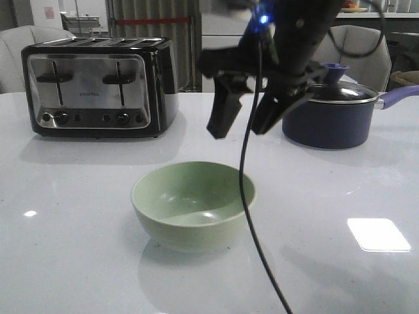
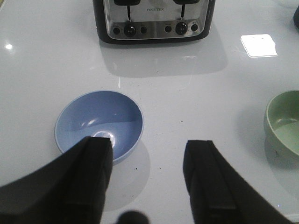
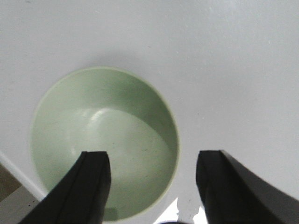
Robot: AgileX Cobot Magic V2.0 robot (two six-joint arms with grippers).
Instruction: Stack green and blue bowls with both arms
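The pale green bowl (image 1: 193, 203) stands upright and empty on the white table, in the middle of the front view. My right gripper (image 1: 239, 133) hangs open above and behind it. In the right wrist view (image 3: 153, 158) its open fingers straddle the near rim of the green bowl (image 3: 103, 140), one over the inside and one outside. The blue bowl (image 2: 98, 119) shows only in the left wrist view, upright and empty. My left gripper (image 2: 148, 144) is open and empty above the table, with one finger over the blue bowl's rim. The green bowl (image 2: 285, 123) lies off to the side there.
A black-and-chrome toaster (image 1: 98, 85) stands at the back left and also shows in the left wrist view (image 2: 152, 21). A dark navy lidded saucepan (image 1: 330, 111) stands at the back right. A black cable (image 1: 252, 216) hangs from the right arm across the green bowl.
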